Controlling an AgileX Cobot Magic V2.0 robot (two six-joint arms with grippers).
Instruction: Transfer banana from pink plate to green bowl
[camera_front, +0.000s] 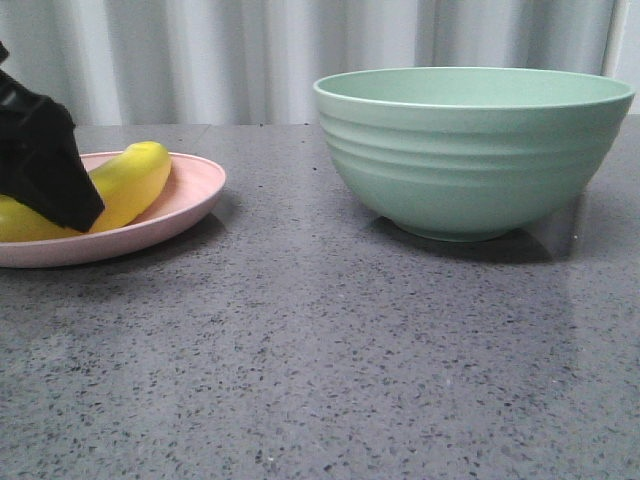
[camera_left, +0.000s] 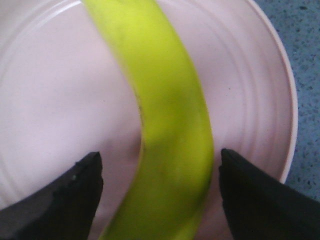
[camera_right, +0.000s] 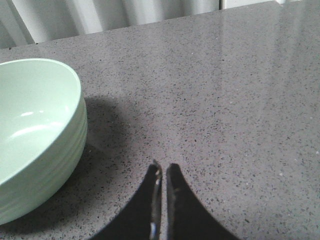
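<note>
The one banana (camera_left: 165, 125) is bright yellow, smooth and curved, with a slightly glossy skin. It lies on the single pink plate (camera_front: 190, 195), a shallow round dish with a low rim and faint rings on its matte surface. In the front view the plate is at about 9 o'clock and the one green bowl (camera_front: 470, 150) at about 2 o'clock, well apart from it. The bowl is deep, pale mint, with horizontal ridges outside. The table (camera_front: 320, 360) is grey speckled stone.

The left gripper (camera_left: 160, 172) is wide open, one black finger on each side of the banana, not yet closed on it. The right gripper (camera_right: 162, 175) has its two fingers pressed nearly together and holds nothing, over bare table beside the bowl.
</note>
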